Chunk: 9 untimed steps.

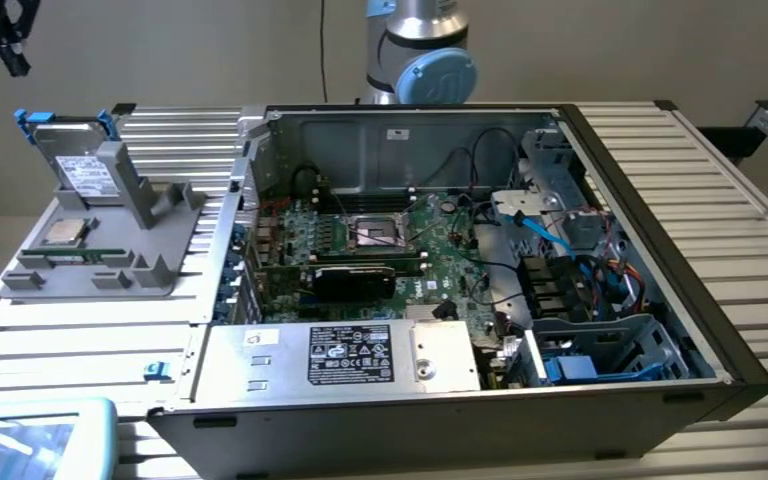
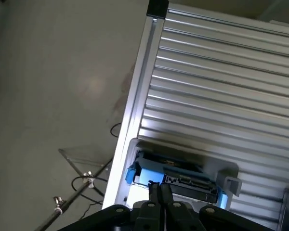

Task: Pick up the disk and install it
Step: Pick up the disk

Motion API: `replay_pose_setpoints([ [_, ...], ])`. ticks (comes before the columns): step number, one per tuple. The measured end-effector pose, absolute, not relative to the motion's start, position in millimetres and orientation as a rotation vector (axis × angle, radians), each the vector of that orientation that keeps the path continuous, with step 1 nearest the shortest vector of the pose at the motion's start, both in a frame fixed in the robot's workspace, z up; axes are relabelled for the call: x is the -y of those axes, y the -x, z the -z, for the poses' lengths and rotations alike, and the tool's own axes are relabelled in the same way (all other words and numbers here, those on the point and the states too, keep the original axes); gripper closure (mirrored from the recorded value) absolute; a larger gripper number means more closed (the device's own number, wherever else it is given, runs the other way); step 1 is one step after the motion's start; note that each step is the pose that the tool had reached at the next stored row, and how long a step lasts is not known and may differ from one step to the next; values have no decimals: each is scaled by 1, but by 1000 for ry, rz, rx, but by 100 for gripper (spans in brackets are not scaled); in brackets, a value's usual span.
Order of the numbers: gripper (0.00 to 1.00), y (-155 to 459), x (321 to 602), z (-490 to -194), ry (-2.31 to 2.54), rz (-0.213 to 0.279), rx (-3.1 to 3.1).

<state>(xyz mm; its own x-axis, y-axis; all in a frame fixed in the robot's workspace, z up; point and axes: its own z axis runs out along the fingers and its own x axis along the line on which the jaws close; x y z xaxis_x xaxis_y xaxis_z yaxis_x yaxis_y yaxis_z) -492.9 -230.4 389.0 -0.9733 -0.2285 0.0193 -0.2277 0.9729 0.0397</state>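
Note:
The disk [image 1: 80, 165] stands on edge in a grey holder [image 1: 144, 215] at the exterior view's left, its white label facing out and blue rails along its sides. My gripper [image 1: 15, 62] hangs high above it, near that view's upper left corner, well clear of it. In the wrist view the disk [image 2: 176, 179] lies below my shut gripper [image 2: 159, 188], whose fingertips [image 2: 154, 191] meet with nothing between them.
An open computer case [image 1: 651, 200] fills the middle of the slatted metal table [image 1: 77, 330], with the motherboard [image 1: 371, 240], a silver box with a black label [image 1: 344, 355] and a blue-railed bay [image 1: 598, 360] inside. A small square chip [image 1: 64, 232] lies on the holder.

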Motion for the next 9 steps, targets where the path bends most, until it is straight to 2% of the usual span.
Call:
replay_pose_setpoints([
  [9,89,493,230,-389,-611,55,3054],
])
